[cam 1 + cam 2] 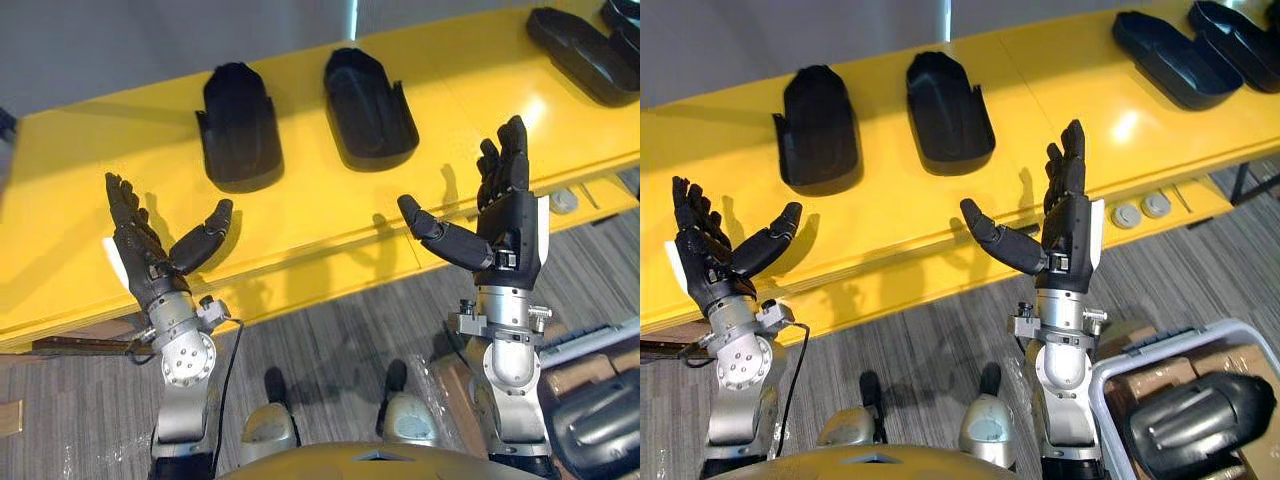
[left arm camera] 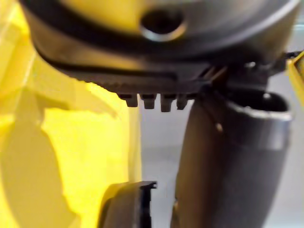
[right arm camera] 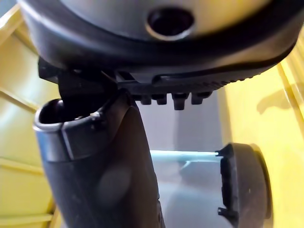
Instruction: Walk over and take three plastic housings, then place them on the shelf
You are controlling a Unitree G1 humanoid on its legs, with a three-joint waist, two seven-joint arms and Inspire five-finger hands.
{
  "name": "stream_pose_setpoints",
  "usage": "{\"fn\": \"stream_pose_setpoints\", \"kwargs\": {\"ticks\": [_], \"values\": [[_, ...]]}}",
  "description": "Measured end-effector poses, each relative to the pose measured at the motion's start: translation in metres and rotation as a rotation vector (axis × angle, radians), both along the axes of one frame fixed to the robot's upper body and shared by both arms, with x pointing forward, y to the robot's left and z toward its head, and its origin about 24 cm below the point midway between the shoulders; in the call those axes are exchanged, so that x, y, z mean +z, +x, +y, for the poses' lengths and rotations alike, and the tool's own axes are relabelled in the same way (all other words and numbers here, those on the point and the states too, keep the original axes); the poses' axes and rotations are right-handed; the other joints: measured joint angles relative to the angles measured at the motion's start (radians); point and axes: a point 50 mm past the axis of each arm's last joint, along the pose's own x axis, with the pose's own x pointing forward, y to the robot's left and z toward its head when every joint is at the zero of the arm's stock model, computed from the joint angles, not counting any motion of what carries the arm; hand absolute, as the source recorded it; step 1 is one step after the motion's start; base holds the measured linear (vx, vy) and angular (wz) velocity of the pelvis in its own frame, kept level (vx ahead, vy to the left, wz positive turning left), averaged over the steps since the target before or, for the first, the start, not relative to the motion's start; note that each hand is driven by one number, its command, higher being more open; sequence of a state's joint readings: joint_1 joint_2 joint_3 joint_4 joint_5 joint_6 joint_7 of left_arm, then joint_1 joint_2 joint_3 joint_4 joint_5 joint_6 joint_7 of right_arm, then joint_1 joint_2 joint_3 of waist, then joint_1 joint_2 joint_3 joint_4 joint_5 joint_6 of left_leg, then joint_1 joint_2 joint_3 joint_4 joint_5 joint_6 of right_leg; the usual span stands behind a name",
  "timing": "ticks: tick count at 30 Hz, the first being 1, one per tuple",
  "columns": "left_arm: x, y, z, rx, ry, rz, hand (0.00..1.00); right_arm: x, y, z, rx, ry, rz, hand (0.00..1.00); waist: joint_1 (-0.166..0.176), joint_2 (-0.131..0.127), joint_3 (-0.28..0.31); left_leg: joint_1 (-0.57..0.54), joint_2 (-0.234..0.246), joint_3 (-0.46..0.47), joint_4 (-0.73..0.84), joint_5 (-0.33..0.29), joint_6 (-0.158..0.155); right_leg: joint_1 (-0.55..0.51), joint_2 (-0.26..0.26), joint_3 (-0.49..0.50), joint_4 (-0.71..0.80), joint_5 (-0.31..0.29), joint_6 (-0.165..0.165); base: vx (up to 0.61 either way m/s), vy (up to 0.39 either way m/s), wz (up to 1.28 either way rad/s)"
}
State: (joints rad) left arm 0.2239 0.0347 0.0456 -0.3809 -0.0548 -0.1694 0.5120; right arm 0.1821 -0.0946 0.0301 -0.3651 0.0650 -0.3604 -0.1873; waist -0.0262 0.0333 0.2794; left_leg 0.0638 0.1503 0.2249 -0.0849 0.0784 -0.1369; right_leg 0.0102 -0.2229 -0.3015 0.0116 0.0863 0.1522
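Note:
Two black plastic housings lie on the yellow shelf (image 1: pixel 90 160): one (image 1: pixel 238 126) on the left, one (image 1: pixel 368 108) to its right. Two more housings (image 1: pixel 1162 58) (image 1: pixel 1235 42) rest at the shelf's far right end. My left hand (image 1: pixel 150 250) is raised in front of the shelf's near edge, open, fingers straight and thumb spread, holding nothing. My right hand (image 1: pixel 505 215) is raised likewise below the second housing, open and empty. In the wrist views a housing's edge (image 2: pixel 126 206) shows past my left thumb and another (image 3: pixel 244 183) past my right thumb.
A white-rimmed bin (image 1: pixel 1180 400) at the lower right holds another dark housing (image 1: pixel 1200 415) among cardboard. Two round grey feet (image 1: pixel 1140 212) sit under the shelf's right part. Grey wood-look floor (image 1: pixel 330 340) lies between me and the shelf.

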Motion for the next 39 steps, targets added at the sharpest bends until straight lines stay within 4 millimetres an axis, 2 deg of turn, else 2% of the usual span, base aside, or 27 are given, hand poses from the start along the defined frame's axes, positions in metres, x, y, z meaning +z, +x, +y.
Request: {"fn": "stream_pose_setpoints", "kwargs": {"ticks": [3,5,8,11,14,17,19,22,23,24,25,27,28,29,30,31,33,35,37,39], "values": [[0.008,-0.005,-0.009,-0.102,-0.040,-0.102,1.00,-0.007,0.001,-0.005,-0.077,0.235,0.018,1.00,0.012,0.007,-0.025,0.024,0.000,0.000,0.000,-0.004,-0.002,0.032,0.000,-0.006,-0.012,0.001,0.001,0.01,0.000,0.02],[0.012,-0.005,-0.015,-0.179,-0.065,-0.157,1.00,-0.015,0.000,-0.011,-0.146,0.315,0.047,1.00,0.012,0.005,-0.041,0.033,0.001,0.011,-0.001,-0.008,-0.003,0.035,0.001,0.002,-0.016,0.002,0.003,-0.03,0.008,-0.15],[0.016,-0.007,-0.027,-0.324,-0.153,-0.217,1.00,-0.028,-0.005,-0.018,-0.259,0.391,0.120,1.00,0.006,0.004,-0.075,0.059,0.005,0.076,-0.001,-0.027,-0.009,0.027,0.011,0.063,-0.034,0.011,0.009,-0.02,0.018,-0.56],[0.015,-0.007,-0.034,-0.427,-0.229,-0.234,1.00,-0.041,-0.016,-0.031,-0.359,0.390,0.206,1.00,-0.032,0.001,-0.103,0.076,0.015,0.159,0.000,-0.042,-0.021,-0.015,0.032,0.145,-0.039,0.026,0.005,0.01,0.006,-0.85],[0.014,-0.006,-0.039,-0.438,-0.199,-0.215,1.00,-0.059,-0.038,-0.055,-0.469,0.358,0.313,1.00,-0.076,-0.004,-0.114,0.090,0.035,0.263,0.020,-0.068,-0.038,-0.055,0.068,0.244,-0.068,0.059,-0.002,0.05,-0.024,-1.07],[0.014,-0.001,-0.036,-0.397,-0.182,-0.200,1.00,-0.074,-0.069,-0.077,-0.540,0.332,0.412,1.00,-0.132,-0.001,-0.114,0.128,0.076,0.387,0.092,-0.129,-0.068,-0.080,0.123,0.359,-0.071,0.071,-0.014,0.07,-0.051,-1.16],[0.019,0.008,-0.037,-0.373,-0.160,-0.220,1.00,-0.079,-0.087,-0.087,-0.603,0.321,0.453,1.00,-0.167,0.001,-0.115,0.149,0.096,0.439,0.120,-0.154,-0.079,-0.081,0.148,0.401,-0.082,0.078,-0.021,0.01,-0.036,-0.85],[0.028,0.016,-0.038,-0.359,-0.166,-0.259,1.00,-0.082,-0.097,-0.093,-0.629,0.386,0.448,1.00,-0.200,0.003,-0.115,0.146,0.107,0.463,0.146,-0.168,-0.070,-0.095,0.160,0.423,-0.086,0.081,-0.023,-0.06,-0.032,-0.39],[0.032,0.019,-0.040,-0.363,-0.168,-0.276,1.00,-0.082,-0.099,-0.095,-0.628,0.414,0.431,1.00,-0.201,0.006,-0.114,0.125,0.107,0.448,0.170,-0.180,-0.049,-0.109,0.159,0.429,-0.087,0.082,-0.024,-0.08,-0.028,-0.15],[0.034,0.021,-0.039,-0.360,-0.167,-0.286,1.00,-0.085,-0.095,-0.094,-0.612,0.421,0.423,1.00,-0.191,0.007,-0.114,0.090,0.106,0.383,0.216,-0.203,-0.003,-0.123,0.157,0.443,-0.087,0.087,-0.028,-0.08,-0.030,-0.19],[0.034,0.021,-0.038,-0.352,-0.166,-0.284,1.00,-0.086,-0.090,-0.092,-0.594,0.426,0.421,1.00,-0.185,0.007,-0.114,0.071,0.105,0.330,0.247,-0.217,0.023,-0.127,0.158,0.455,-0.088,0.088,-0.037,-0.08,-0.023,-0.38],[0.028,0.019,-0.028,-0.296,-0.170,-0.239,1.00,-0.091,-0.067,-0.081,-0.509,0.448,0.419,1.00,-0.139,0.016,-0.110,0.025,0.083,0.095,0.351,-0.302,0.103,-0.131,0.162,0.514,-0.089,0.089,-0.052,-0.08,0.051,-0.75],[0.023,0.015,-0.025,-0.273,-0.175,-0.216,1.00,-0.093,-0.056,-0.076,-0.466,0.447,0.421,1.00,-0.110,0.031,-0.107,0.017,0.036,-0.037,0.360,-0.341,0.094,-0.137,0.165,0.550,-0.089,0.089,-0.053,-0.12,0.186,-1.05],[0.017,0.007,-0.021,-0.254,-0.179,-0.179,1.00,-0.093,-0.044,-0.069,-0.411,0.435,0.425,1.00,-0.084,0.067,-0.114,0.007,0.012,-0.113,0.360,-0.393,0.100,-0.150,0.180,0.560,-0.089,0.093,-0.051,-0.11,0.216,-0.83],[0.013,0.003,-0.021,-0.248,-0.187,-0.161,1.00,-0.092,-0.039,-0.065,-0.385,0.432,0.427,1.00,-0.075,0.091,-0.121,0.008,0.002,-0.150,0.344,-0.418,0.084,-0.159,0.186,0.561,-0.089,0.100,-0.043,-0.08,0.208,-0.42],[0.011,0.000,-0.020,-0.245,-0.194,-0.154,1.00,-0.093,-0.036,-0.059,-0.360,0.437,0.434,1.00,-0.066,0.098,-0.121,0.002,-0.014,-0.151,0.340,-0.419,0.070,-0.166,0.170,0.561,-0.089,0.106,-0.033,-0.04,0.180,0.04],[0.010,-0.007,-0.021,-0.258,-0.201,-0.156,1.00,-0.103,-0.039,-0.043,-0.309,0.459,0.496,1.00,-0.046,0.092,-0.116,-0.005,-0.050,-0.168,0.343,-0.405,0.058,-0.167,0.133,0.559,-0.079,0.117,-0.016,-0.02,0.184,0.20],[0.011,-0.010,-0.021,-0.269,-0.195,-0.159,1.00,-0.110,-0.042,-0.032,-0.272,0.476,0.535,1.00,-0.038,0.077,-0.107,0.001,-0.060,-0.171,0.348,-0.404,0.059,-0.171,0.127,0.558,-0.056,0.116,-0.015,-0.01,0.120,0.02],[0.013,-0.010,-0.023,-0.307,-0.196,-0.169,1.00,-0.115,-0.048,-0.019,-0.203,0.489,0.562,1.00,-0.034,0.031,-0.078,0.020,-0.072,-0.153,0.363,-0.407,0.062,-0.180,0.127,0.562,-0.016,0.118,-0.015,-0.03,0.075,-0.30],[0.011,-0.010,-0.026,-0.338,-0.216,-0.164,1.00,-0.111,-0.050,-0.016,-0.162,0.483,0.549,1.00,-0.031,-0.002,-0.059,0.045,-0.082,-0.110,0.379,-0.421,0.073,-0.183,0.127,0.548,0.005,0.126,-0.016,-0.08,0.043,-0.60]]}}
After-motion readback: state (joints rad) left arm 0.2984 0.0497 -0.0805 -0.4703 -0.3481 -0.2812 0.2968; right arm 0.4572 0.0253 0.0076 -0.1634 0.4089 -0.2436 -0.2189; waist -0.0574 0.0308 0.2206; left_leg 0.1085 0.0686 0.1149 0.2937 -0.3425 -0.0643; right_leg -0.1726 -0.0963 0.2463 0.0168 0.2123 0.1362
